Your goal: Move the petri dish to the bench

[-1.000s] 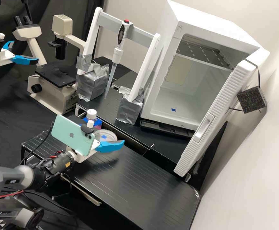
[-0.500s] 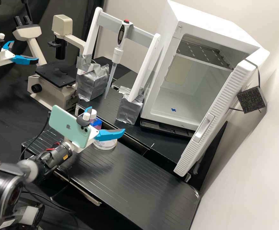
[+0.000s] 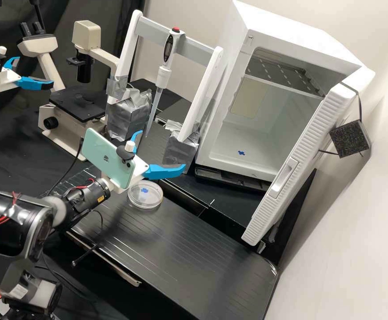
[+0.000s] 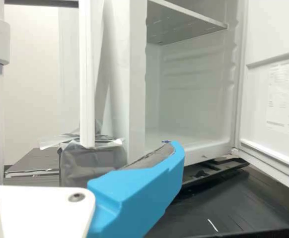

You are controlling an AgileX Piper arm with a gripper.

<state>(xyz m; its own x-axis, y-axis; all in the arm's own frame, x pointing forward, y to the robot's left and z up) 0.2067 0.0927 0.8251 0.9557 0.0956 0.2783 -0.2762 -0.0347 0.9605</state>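
The claw (image 3: 162, 150) has moved clear of the petri dish (image 3: 153, 201), its fingers spread; dish rests on the near worktop (image 3: 180, 244), placing apparently done, only withdrawal left.

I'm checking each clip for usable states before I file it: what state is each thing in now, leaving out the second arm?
Petri dish: flat on the bench, released
Gripper: open, holding nothing, above the bench
Cabinet door: swung open
Pipette: hanging in the rack, tip down
Rack: upright
Microscope: upright
Phone: mounted on the arm, back outward
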